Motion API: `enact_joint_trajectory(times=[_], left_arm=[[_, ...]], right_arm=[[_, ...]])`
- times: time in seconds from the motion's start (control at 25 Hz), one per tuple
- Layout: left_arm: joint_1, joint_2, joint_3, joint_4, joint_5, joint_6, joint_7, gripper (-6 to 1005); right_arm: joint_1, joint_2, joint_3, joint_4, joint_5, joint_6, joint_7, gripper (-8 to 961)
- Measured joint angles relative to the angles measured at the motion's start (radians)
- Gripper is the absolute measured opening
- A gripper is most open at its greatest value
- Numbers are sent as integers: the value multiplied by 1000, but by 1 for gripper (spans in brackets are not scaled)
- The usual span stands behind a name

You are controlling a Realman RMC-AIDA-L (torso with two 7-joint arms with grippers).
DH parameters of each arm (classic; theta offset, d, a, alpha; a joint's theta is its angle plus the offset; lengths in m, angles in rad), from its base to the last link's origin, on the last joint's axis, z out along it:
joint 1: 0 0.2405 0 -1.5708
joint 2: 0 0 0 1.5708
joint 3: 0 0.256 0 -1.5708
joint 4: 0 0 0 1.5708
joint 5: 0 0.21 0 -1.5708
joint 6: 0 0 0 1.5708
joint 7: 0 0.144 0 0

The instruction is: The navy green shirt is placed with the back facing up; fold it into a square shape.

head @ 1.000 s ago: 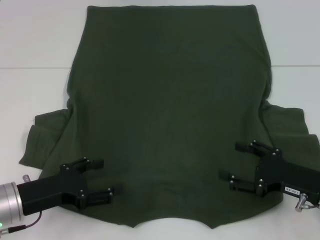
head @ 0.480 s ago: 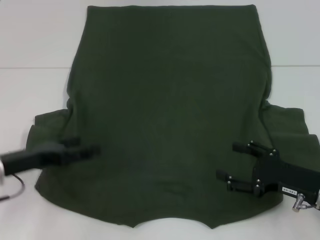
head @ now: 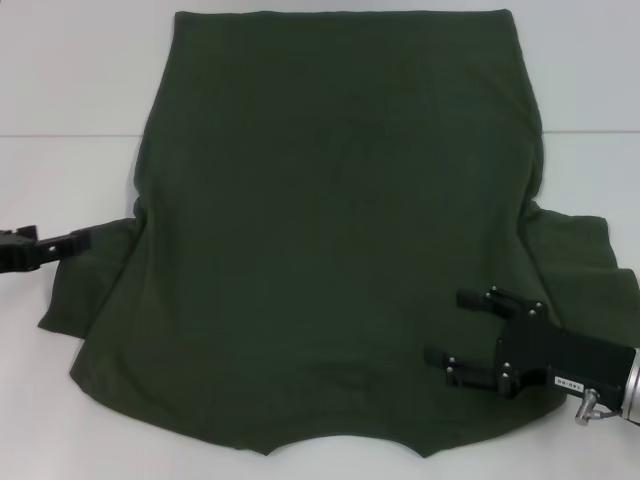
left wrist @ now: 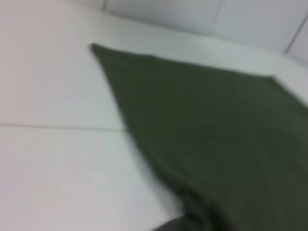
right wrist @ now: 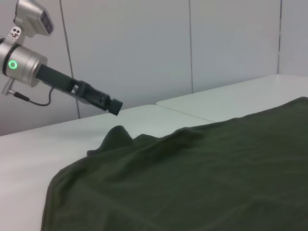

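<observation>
White counter (head: pixel 70 90) fills the head view, with pale wall panels behind it in the right wrist view. Spread over most of it lies the shirt (head: pixel 340 230), plain back up, its straight hem along the top of the frame and its collar notch at the bottom centre. Its long axis runs from top to bottom, and a short sleeve pokes out at the middle of each side.

At the left edge of the frame, the left pincer (head: pixel 75 240) reaches in low and nearly level, its tip right at the outer end of the left sleeve (head: pixel 90 275). Seen from the right wrist view, the left pincer (right wrist: pixel 108 103) hovers just above a small raised peak of cloth, apparently not touching it. Its fingers are apart.

In the lower right of the frame, the right pincer (head: pixel 470 330) sits over the shoulder area, pointing inward toward the middle of the shirt, fingers clearly apart and holding nothing. The right sleeve (head: pixel 580 260) lies just behind it, toward the right edge.

Each arm is nearest its own sleeve. The coming move probably turns on the left sleeve lying directly ahead of the left tip, ready to be pinched and carried inward across the body.
</observation>
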Motion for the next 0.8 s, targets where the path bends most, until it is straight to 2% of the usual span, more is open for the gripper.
enact_joint_trajectory(times=[0.44,0.8], left_arm=[[18,-29,79,-12,33,-139,34,878],[24,-34,83,-27,41,-147,35,863]], right_arm=[[3,-1,0,0,0,3,4,928],[7,-2,0,0,0,3,5,928]])
